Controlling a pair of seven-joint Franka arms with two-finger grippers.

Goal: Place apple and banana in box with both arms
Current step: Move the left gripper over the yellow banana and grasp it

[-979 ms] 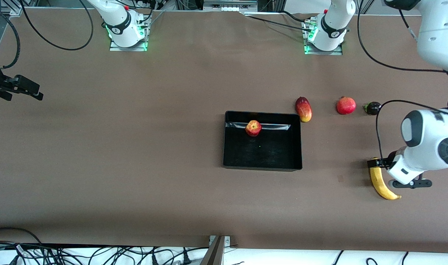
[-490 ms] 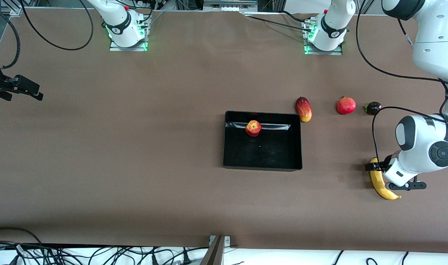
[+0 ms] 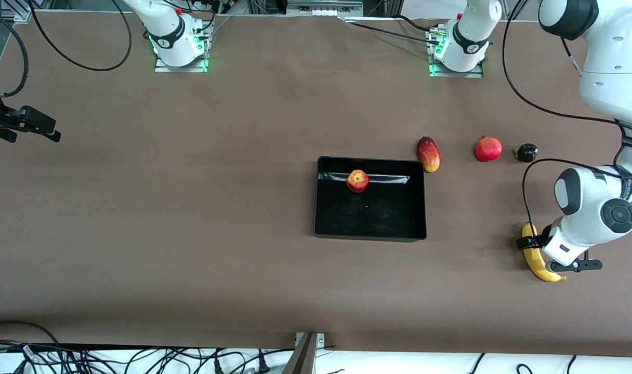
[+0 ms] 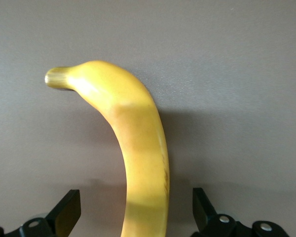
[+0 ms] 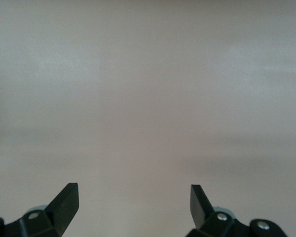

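The apple lies in the black box, against the wall nearest the robot bases. The yellow banana lies on the table at the left arm's end, nearer the front camera than the box. My left gripper is low over the banana's middle, open. In the left wrist view the banana runs between the two spread fingers of that gripper, with gaps on both sides. My right gripper waits open and empty at the right arm's end of the table, over bare table in the right wrist view.
An elongated red-yellow fruit lies beside the box's corner. A smooth red round fruit and a small dark purple fruit lie in a row with it toward the left arm's end. Cables hang along the front edge.
My left arm has folded inward and its gripper has come down over the banana's middle. The banana, apple and right arm have not moved.
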